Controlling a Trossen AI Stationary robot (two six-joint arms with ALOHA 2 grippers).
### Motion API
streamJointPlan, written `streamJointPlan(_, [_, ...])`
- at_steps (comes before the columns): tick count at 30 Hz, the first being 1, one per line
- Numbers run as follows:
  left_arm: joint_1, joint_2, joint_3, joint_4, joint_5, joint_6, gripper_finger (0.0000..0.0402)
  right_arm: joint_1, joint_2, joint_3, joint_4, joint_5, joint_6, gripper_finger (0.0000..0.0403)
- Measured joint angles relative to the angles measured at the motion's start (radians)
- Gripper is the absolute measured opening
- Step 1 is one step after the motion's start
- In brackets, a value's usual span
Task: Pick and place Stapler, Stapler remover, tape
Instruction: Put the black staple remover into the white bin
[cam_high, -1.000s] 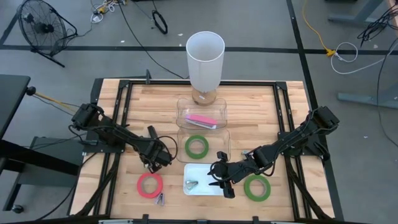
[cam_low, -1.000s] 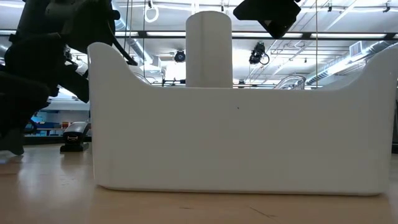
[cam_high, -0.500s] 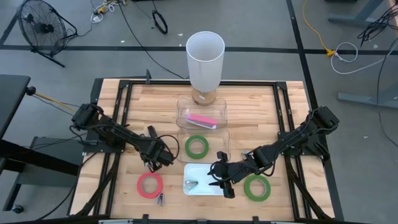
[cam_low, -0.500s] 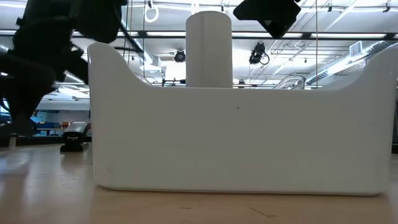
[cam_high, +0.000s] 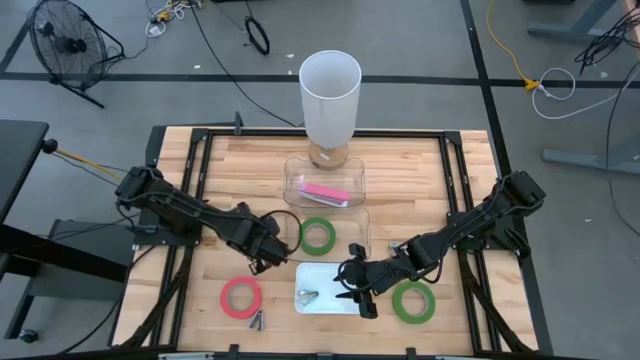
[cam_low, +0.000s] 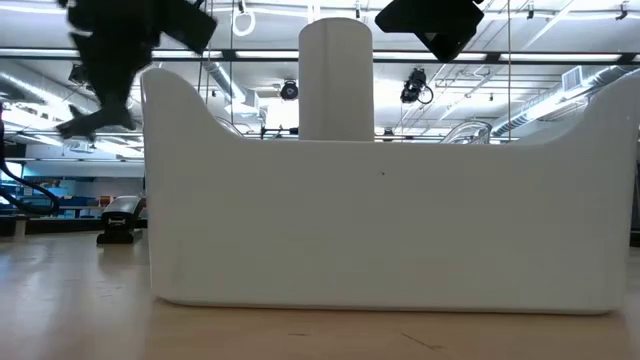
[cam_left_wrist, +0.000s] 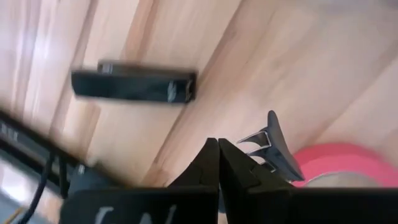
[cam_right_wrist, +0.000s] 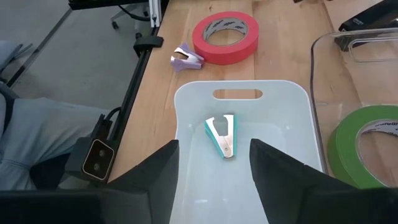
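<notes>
Here, our left tool (cam_high: 272, 253), fingers clenched empty, should drop squarely over the purple staple remover (cam_right_wrist: 187, 57) near the desk's front edge.

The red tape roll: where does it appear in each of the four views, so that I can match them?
High view: the red tape roll lies at lower left, left of the white tray.
Low view: not in it; the tray's wall fills the picture.
Left wrist view: lower right corner.
Right wrist view: top centre.
Shared landmark: the purple staple remover beside the roll.
</notes>
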Motion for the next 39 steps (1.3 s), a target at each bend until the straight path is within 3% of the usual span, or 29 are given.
streamJointPlan(6, [0.007, 0.0, 0.078, 0.124, -0.021, 0.094, 0.0, 0.0, 0.0, 0.0, 0.0, 0.0, 0.0, 0.0196])
streamJointPlan(16, [0.006, 0.0, 0.09, 0.544, 0.041, 0.281, 0.0, 0.0, 0.0, 0.0, -0.003, 0.0, 0.0, 0.0196])
streamJointPlan(26, [-0.062, 0.002, 0.053, 0.325, 0.106, 0.157, 0.0012, 0.0, 0.0, 0.0, -0.01, 0.0, 0.0, 0.0196])
streamJointPlan(33, [-0.145, 0.001, -0.017, 0.438, 0.086, 0.12, 0.0054, 0.0, 0.0, 0.0, -0.01, 0.0, 0.0, 0.0196])
streamJointPlan(39, [-0.163, 0.001, -0.116, 0.541, 0.029, 0.065, 0.0126, 0.0, 0.0, 0.0, -0.007, 0.0, 0.0, 0.0196])
